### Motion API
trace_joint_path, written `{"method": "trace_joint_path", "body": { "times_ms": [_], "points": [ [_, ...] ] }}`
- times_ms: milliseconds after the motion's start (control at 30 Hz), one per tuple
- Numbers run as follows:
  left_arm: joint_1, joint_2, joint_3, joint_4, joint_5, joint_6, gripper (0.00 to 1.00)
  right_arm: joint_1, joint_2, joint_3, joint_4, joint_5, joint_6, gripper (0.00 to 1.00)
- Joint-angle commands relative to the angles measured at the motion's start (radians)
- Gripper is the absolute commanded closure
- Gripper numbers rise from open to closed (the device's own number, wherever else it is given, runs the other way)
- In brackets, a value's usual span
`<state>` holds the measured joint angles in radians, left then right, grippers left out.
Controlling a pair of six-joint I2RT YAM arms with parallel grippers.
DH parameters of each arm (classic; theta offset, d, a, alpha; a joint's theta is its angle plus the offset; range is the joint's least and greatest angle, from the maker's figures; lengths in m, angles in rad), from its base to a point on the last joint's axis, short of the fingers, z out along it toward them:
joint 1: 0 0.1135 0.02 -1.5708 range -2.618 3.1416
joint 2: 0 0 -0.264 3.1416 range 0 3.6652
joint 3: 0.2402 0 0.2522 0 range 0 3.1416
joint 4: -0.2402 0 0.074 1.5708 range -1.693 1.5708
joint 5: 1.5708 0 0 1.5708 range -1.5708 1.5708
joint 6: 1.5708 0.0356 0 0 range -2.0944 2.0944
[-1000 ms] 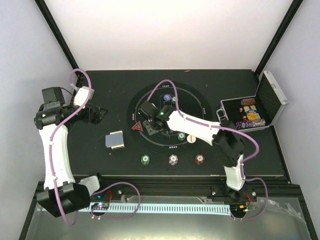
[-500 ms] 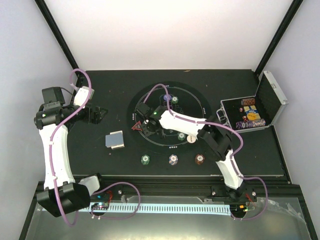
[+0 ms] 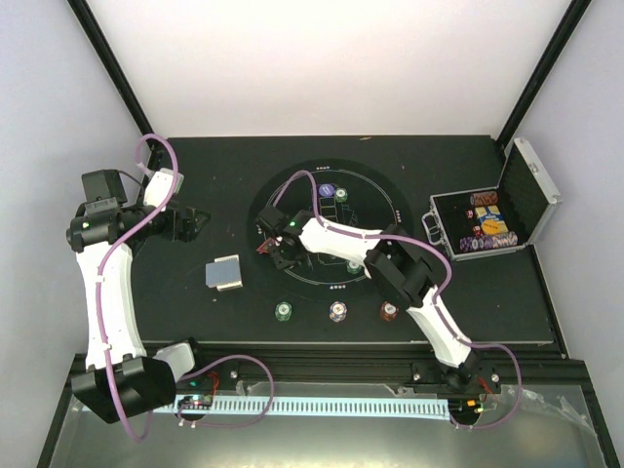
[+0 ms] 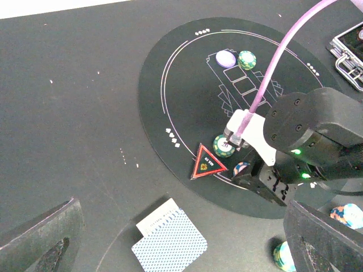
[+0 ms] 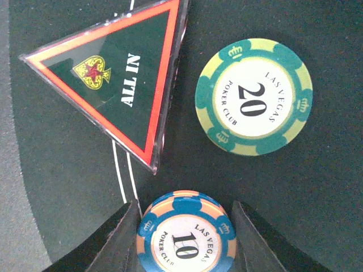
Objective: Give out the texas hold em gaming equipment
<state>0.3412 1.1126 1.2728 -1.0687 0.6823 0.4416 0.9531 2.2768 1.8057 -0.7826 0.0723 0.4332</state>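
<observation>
- Right gripper (image 5: 186, 218): fingers clamp a blue 10 chip (image 5: 187, 243) at the mat's (image 3: 382, 198) 9 o'clock edge.
- Red triangle marker (image 5: 110, 85) at the chip's 11 o'clock in the right wrist view; green 20 chip (image 5: 253, 96) at 1 o'clock.
- Left gripper (image 3: 191, 222): jaws wide apart.

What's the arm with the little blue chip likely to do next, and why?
Probably lower a touch and open the right hand to leave the blue 10 chip on the black mat. The chip sits gripped between its fingers, just beside the red ALL IN triangle and the green 20 chip, with bare mat around it.
</observation>
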Motion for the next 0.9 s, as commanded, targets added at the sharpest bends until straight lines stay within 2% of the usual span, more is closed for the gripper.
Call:
{"method": "trace_joint_path", "body": {
  "times_ms": [0, 167, 300, 400, 533, 667, 800, 867],
  "points": [
    [0.005, -0.006, 0.032, -0.012, 0.029, -0.002, 0.01, -0.001, 0.028, 0.031, 0.011, 0.013, 0.016, 0.8],
    [0.006, -0.008, 0.032, -0.013, 0.029, -0.002, 0.01, -0.004, 0.046, 0.038, 0.009, 0.017, 0.019, 0.8],
    [0.005, -0.01, 0.027, -0.011, 0.028, -0.002, 0.01, -0.015, 0.044, 0.042, 0.008, 0.021, 0.016, 0.74],
    [0.006, -0.01, 0.026, -0.011, 0.029, -0.001, 0.01, -0.022, 0.025, 0.046, 0.004, 0.024, 0.01, 0.65],
    [0.006, -0.012, 0.028, -0.011, 0.032, -0.003, 0.01, -0.022, -0.019, 0.044, -0.015, 0.021, -0.003, 0.44],
    [0.006, -0.013, 0.027, -0.013, 0.036, -0.006, 0.01, -0.022, -0.137, -0.025, 0.008, 0.004, -0.015, 0.28],
    [0.006, -0.016, 0.025, -0.009, 0.047, -0.015, 0.01, -0.021, -0.255, -0.103, 0.0, -0.001, -0.019, 0.25],
    [0.005, -0.019, 0.025, -0.005, 0.048, -0.017, 0.01, -0.021, -0.334, -0.2, 0.004, 0.0, -0.008, 0.25]
  ]
}}
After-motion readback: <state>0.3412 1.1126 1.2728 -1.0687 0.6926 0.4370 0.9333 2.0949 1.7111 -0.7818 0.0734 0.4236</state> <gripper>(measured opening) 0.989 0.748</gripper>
